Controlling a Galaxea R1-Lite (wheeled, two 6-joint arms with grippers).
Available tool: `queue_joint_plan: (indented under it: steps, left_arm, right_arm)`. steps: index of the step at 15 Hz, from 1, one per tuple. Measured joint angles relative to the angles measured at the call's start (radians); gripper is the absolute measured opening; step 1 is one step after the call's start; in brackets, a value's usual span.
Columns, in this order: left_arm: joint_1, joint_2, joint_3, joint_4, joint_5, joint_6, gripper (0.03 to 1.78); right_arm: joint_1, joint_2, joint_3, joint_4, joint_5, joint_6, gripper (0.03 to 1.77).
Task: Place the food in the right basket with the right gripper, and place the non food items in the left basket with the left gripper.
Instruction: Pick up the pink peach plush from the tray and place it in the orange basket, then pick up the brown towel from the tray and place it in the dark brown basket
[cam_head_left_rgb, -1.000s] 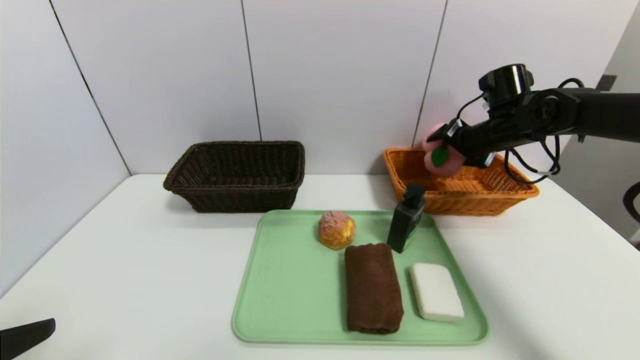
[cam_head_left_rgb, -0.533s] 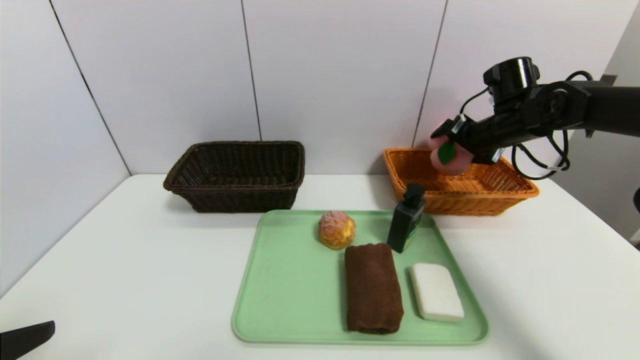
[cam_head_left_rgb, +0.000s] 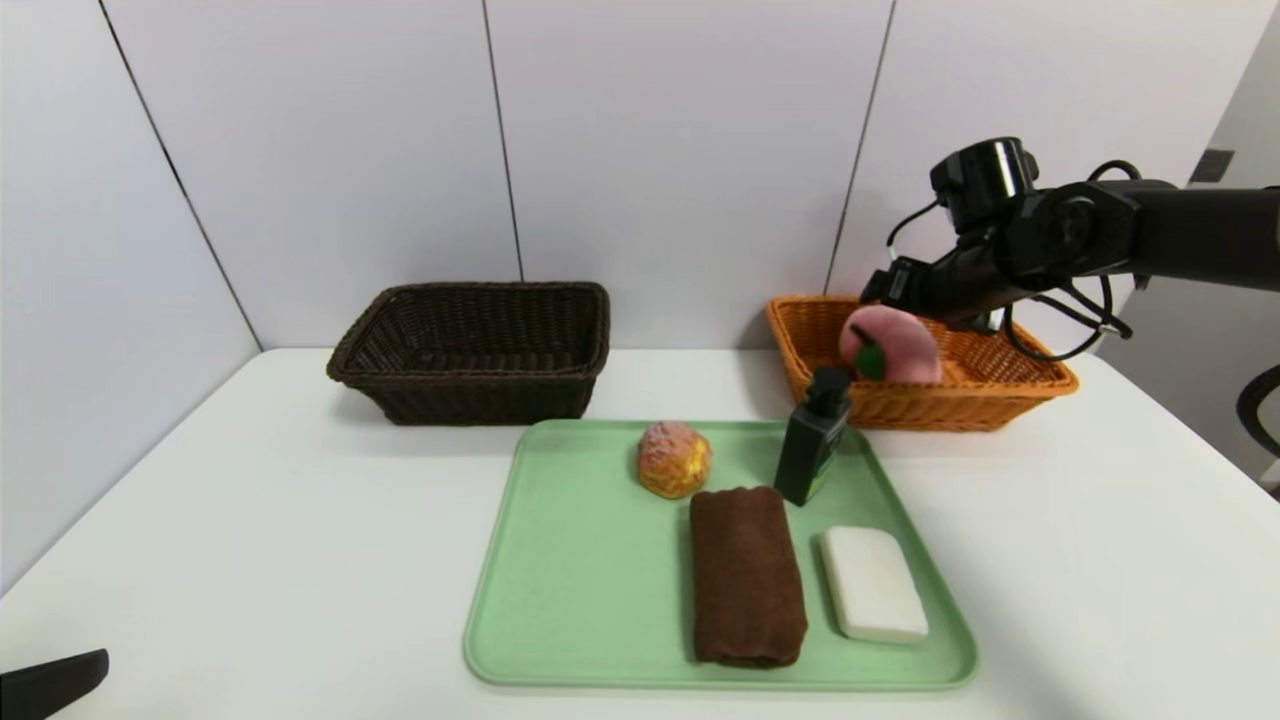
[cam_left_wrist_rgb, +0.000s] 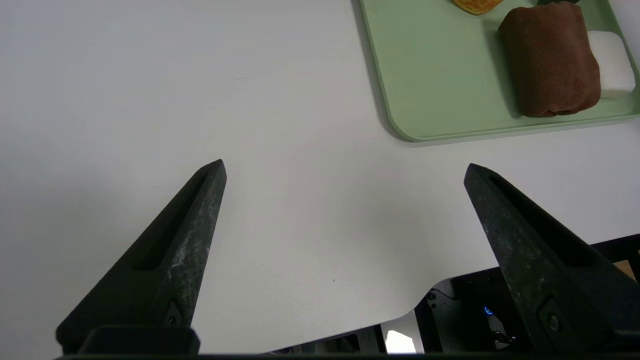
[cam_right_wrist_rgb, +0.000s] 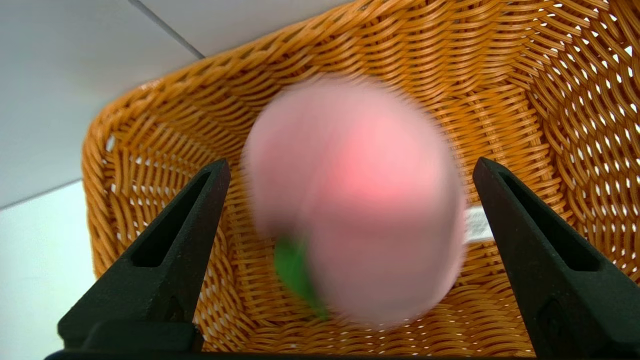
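Observation:
A pink peach with a green leaf (cam_head_left_rgb: 888, 343) is inside the orange right basket (cam_head_left_rgb: 1000, 395), blurred in the right wrist view (cam_right_wrist_rgb: 355, 200). My right gripper (cam_head_left_rgb: 884, 286) hovers just above it, open, with both fingers (cam_right_wrist_rgb: 200, 200) clear of the fruit. On the green tray (cam_head_left_rgb: 570, 600) lie a sugared bun (cam_head_left_rgb: 674, 459), a dark pump bottle (cam_head_left_rgb: 812, 440), a rolled brown towel (cam_head_left_rgb: 746, 575) and a white soap bar (cam_head_left_rgb: 873, 584). The dark left basket (cam_head_left_rgb: 470, 390) holds nothing. My left gripper (cam_left_wrist_rgb: 345, 167) is parked open over the table's near left corner.
The tray sits in the table's middle, in front of both baskets. The pump bottle stands upright close to the orange basket's near left corner. White wall panels close off the back and left. Bare table lies left of the tray.
The right gripper's fingers spread and the peach dropped out of them into the orange basket. The right arm shifted slightly left. The left arm stayed still.

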Motion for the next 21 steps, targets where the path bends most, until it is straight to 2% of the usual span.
queue_joint_plan:
  steps: [6, 10, 13, 17, 21]
  left_arm:
    - [0.001, -0.004, 0.006, 0.0, 0.0, 0.0, 1.69]
    - [0.0, -0.006, 0.008, -0.004, 0.0, -0.001, 1.69]
    - [0.0, -0.004, 0.008, -0.01, -0.014, -0.003, 1.69]
    - [0.0, 0.014, 0.001, -0.001, -0.026, -0.009, 1.69]
    - [0.0, 0.042, -0.002, -0.004, -0.026, -0.009, 1.69]
  right_arm:
    - [0.001, -0.009, 0.001, -0.001, -0.003, -0.002, 1.69]
    - [0.026, -0.121, -0.025, 0.026, 0.009, -0.001, 1.69]
    - [0.086, -0.257, -0.03, 0.185, 0.039, 0.026, 1.69]
    - [0.241, -0.425, -0.033, 0.546, 0.152, 0.109, 1.69]
    - [0.424, -0.489, -0.034, 0.803, 0.275, 0.256, 1.69]
